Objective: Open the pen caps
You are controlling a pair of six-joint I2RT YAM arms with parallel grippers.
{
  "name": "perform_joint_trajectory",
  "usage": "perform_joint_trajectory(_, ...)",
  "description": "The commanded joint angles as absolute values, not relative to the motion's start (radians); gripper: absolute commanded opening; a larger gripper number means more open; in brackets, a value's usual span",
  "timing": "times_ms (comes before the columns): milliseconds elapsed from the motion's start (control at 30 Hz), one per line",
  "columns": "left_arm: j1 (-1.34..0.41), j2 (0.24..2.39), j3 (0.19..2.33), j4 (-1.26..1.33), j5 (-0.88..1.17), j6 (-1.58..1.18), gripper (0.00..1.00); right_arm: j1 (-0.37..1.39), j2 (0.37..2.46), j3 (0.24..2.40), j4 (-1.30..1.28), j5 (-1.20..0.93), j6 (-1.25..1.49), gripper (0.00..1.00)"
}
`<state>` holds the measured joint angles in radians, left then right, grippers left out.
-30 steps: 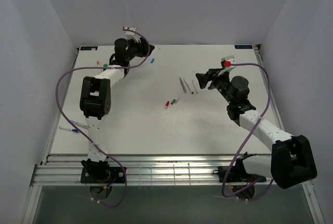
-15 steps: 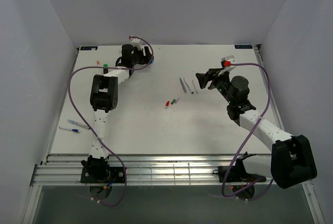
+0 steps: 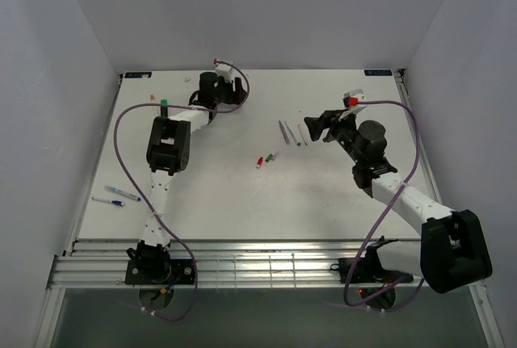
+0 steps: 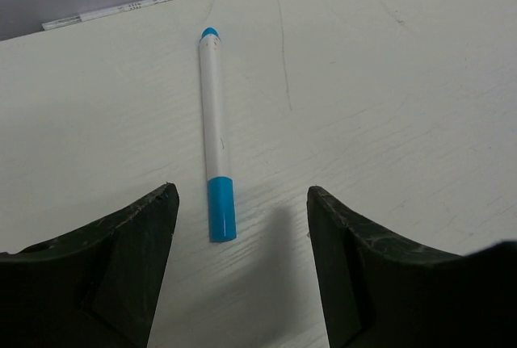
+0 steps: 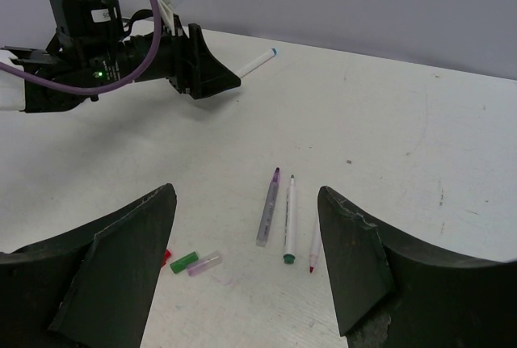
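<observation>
Over the last second the left arm has swung rightward along the far edge of the table point(image 3: 242, 203), and the left gripper point(image 4: 242, 194) has spread wider on the way. It now hangs low over a white pen point(image 4: 215, 114) that lies near that far edge, a little left of the middle. The pen's blue cap point(image 4: 221, 209) is at the end nearest the fingers. The jaws stand wide apart and hold nothing; the cap lies on the table just ahead of the gap (lined up, but not yet between the pads). I read this as the approach for a grasp on a pen that is still capped. The right gripper point(image 5: 246, 194) has not moved. It is wide open and empty, poised above three pens point(image 5: 288, 219) right of the table's middle, with loose caps point(image 5: 184, 262) lying beside them toward the centre.
</observation>
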<state>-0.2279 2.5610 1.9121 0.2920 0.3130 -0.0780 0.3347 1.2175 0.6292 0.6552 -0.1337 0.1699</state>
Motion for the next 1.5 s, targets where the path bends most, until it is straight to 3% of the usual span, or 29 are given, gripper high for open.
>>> perform_joint_trajectory(0,-0.247,2.560,1.947,0.299,0.270,-0.037,0.75,0.331,1.190,0.624,0.703,-0.133,0.175,0.77)
perform_joint_trajectory(433,-0.288,2.600,1.937,0.287,0.086,0.031,0.49,0.331,1.167,0.617,0.693,-0.126,0.167,0.77)
perform_joint_trajectory(500,-0.298,2.600,1.934,0.278,0.083,0.055,0.36,0.331,1.163,0.617,0.693,-0.123,0.167,0.77)
perform_joint_trajectory(667,-0.308,2.586,1.910,0.270,0.067,0.064,0.22,0.331,1.161,0.627,0.672,-0.126,0.170,0.77)
perform_joint_trajectory(800,-0.307,2.576,1.901,0.265,0.072,0.031,0.00,0.333,1.155,0.650,0.620,-0.129,0.178,0.77)
perform_joint_trajectory(1100,-0.308,2.357,1.787,0.258,0.126,-0.139,0.00,0.331,1.155,0.794,0.315,-0.150,0.255,0.77)
perform_joint_trajectory(1467,-0.374,1.760,1.304,0.256,0.345,-0.455,0.00,0.333,1.098,0.831,0.029,-0.424,0.461,0.77)
